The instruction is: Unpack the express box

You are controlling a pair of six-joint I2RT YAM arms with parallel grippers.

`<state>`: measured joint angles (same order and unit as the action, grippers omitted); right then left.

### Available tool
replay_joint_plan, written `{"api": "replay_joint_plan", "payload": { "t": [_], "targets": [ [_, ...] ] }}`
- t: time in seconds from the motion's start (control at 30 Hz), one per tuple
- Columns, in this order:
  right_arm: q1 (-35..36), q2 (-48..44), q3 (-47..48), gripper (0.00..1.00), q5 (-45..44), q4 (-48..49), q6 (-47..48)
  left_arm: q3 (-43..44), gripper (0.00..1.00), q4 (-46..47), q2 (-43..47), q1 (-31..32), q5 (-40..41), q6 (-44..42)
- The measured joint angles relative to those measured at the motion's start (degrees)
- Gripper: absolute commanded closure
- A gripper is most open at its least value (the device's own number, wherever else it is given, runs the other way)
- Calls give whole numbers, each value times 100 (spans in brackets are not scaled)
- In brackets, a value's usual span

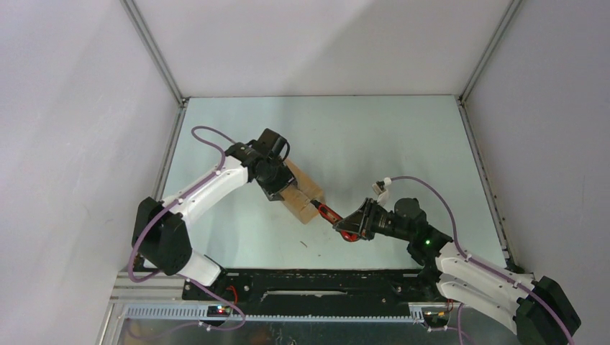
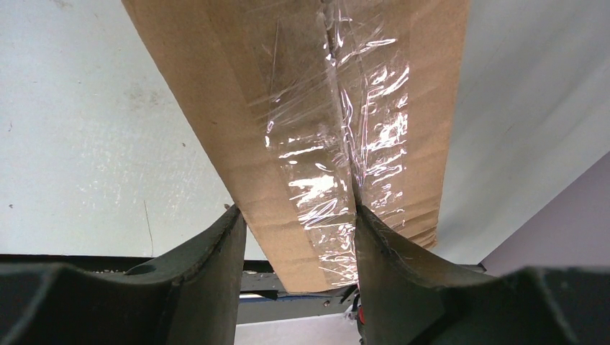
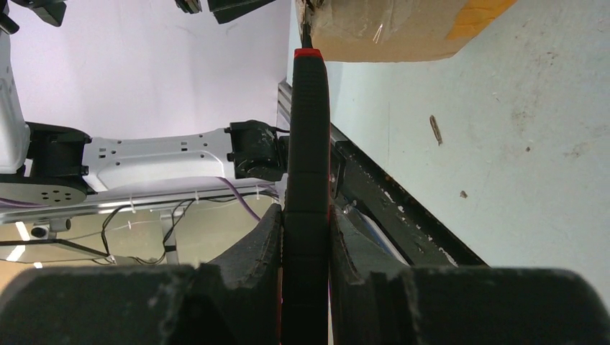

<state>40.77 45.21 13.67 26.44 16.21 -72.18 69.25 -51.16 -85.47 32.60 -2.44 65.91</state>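
Left of mid-table, the left arm [image 1: 208, 188] reaches in from the near-left corner, elbow bent. The left gripper [image 2: 298, 233] is clamped across the box [image 1: 303, 195], one finger on one long side, the other at the centre seam. From the near right, the right arm [image 1: 467, 269] stretches low toward it. The right gripper [image 3: 306, 226] is closed tight on a knife [image 3: 306, 144], whose tip is at the box's near edge. The box is brown cardboard, flaps shut, with crinkled clear tape [image 2: 338, 144] along the centre seam.

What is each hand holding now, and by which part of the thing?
The left hand clamps the express box across one end; the right hand holds the knife by its handle.
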Motion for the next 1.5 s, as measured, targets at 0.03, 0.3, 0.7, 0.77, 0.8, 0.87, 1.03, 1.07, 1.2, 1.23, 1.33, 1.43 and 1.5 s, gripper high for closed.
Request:
{"api": "replay_joint_plan", "payload": {
  "t": [0.03, 0.3, 0.7, 0.77, 0.8, 0.87, 1.03, 1.07, 1.2, 1.23, 1.33, 1.43, 1.5],
  "targets": [
    [0, 0, 0, 100, -17, -13, 4, -9, 100, 9, 4, 0, 0, 0],
    [0, -236, 48, 100, -157, -155, 50, -31, 100, 13, 13, 0, -11, 0],
    [326, -140, 149, 100, -431, -330, 68, -109, 100, 24, 52, 0, -79, 4],
    [369, -140, 149, 100, -490, -413, 70, -109, 100, 24, 52, 0, -79, 4],
    [385, -140, 149, 100, -522, -446, 72, -109, 100, 24, 55, 0, -79, 4],
    [404, -153, 151, 100, -575, -501, 76, -109, 100, 24, 52, 0, -79, 4],
    [435, -181, 160, 100, -667, -538, 81, -111, 100, 26, 52, 0, -79, 7],
    [444, -184, 160, 100, -680, -540, 81, -111, 100, 26, 52, 0, -79, 7],
    [507, -190, 160, 100, -721, -546, 79, -111, 100, 26, 55, 0, -79, 9],
    [538, -205, 160, 100, -743, -560, 79, -111, 100, 24, 55, 0, -76, 11],
    [608, -313, 160, 100, -796, -654, 76, -111, 100, 24, 61, 0, -76, 24],
    [680, -413, 160, 100, -866, -804, 68, -111, 100, 13, 92, 0, -76, 66],
    [715, -452, 160, 100, -892, -868, 63, -122, 100, 9, 105, 0, -76, 87]
  ]
}}
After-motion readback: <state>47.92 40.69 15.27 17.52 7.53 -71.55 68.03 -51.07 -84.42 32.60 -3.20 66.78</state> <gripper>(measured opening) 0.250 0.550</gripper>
